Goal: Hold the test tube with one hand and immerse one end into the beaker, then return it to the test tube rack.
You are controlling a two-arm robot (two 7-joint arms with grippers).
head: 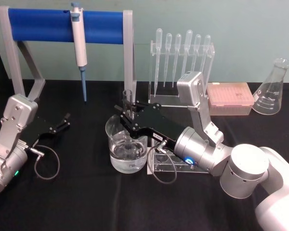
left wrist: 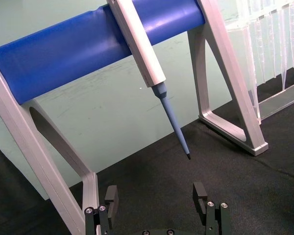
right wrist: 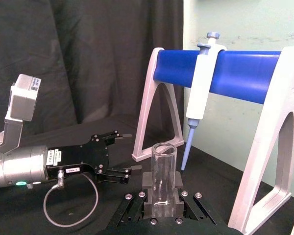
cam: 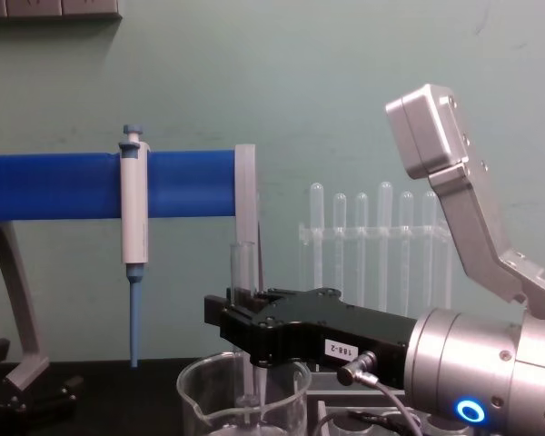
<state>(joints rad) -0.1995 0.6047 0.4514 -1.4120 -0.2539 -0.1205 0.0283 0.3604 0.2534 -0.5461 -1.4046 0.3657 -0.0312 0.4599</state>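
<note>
The clear test tube (head: 127, 97) stands upright over the wide glass beaker (head: 116, 155), which holds some water. Its lower end reaches down inside the beaker (cam: 200, 400). My right gripper (head: 126, 111) is shut on the tube's upper part, just above the beaker's rim. In the right wrist view the tube (right wrist: 164, 169) sits clamped between the black fingers (right wrist: 148, 182). From the chest the tube (cam: 243, 263) rises above the right gripper (cam: 233, 309). My left gripper (head: 63, 121) rests at the left of the table, open and holding nothing (left wrist: 156, 196).
A blue-and-white pipettor (head: 79, 43) hangs on the blue-barred stand (head: 38, 24) behind the beaker. A rack of plastic pipettes (head: 183, 62), a pink box (head: 229, 98) and a conical flask (head: 272, 89) stand at the back right. A clear holder (head: 166, 166) lies under my right wrist.
</note>
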